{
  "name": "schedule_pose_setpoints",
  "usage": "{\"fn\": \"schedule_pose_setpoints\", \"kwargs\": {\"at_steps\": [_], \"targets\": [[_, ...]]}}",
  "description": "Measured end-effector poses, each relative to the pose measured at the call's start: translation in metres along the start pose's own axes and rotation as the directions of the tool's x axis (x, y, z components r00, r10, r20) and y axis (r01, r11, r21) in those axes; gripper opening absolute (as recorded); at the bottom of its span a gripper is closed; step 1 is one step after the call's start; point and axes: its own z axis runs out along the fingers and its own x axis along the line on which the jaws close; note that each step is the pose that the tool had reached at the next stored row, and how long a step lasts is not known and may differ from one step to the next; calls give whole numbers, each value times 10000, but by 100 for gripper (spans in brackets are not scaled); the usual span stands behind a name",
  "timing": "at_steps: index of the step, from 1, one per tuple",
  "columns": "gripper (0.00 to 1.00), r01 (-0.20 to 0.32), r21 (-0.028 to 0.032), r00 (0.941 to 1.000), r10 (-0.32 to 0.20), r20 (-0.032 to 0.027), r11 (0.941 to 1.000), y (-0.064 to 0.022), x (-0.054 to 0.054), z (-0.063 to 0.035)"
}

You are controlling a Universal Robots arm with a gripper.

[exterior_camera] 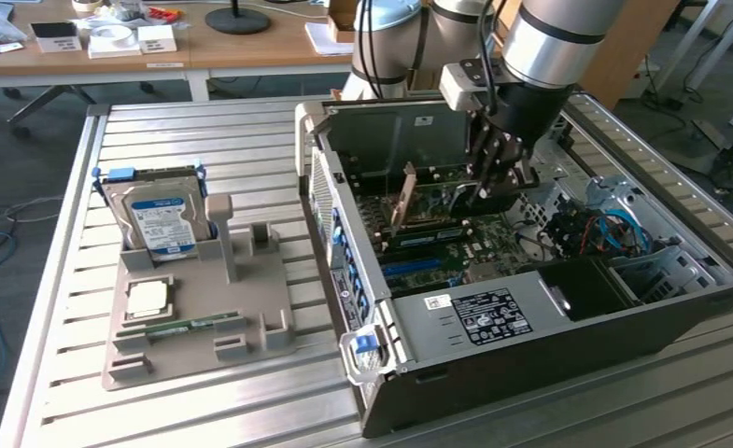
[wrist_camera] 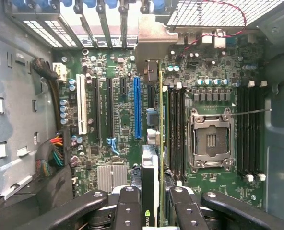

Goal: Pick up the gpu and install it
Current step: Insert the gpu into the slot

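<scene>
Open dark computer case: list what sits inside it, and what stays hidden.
Inside: a green motherboard with a blue slot, an empty silver processor socket, and the thin dark gpu card gripped edge-on by the black gripper. The card hides the board beneath it.

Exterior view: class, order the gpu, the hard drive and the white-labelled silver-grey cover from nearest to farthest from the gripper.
1. gpu, gripped in the gripper jaws inside the case.
2. White-labelled silver-grey cover, inside the case, toward the camera.
3. Hard drive, upright in the grey holder outside the case, at the exterior view's left.
</scene>
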Motion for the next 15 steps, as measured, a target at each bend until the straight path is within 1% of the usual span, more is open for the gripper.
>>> {"fn": "schedule_pose_setpoints", "kwargs": {"at_steps": [11, 15], "targets": [[27, -1, 0, 10000, 1, -2, 10000, 1, -2, 7], [27, -1, 2, 10000, 1, 0, 10000, 29, 0, 15]]}}
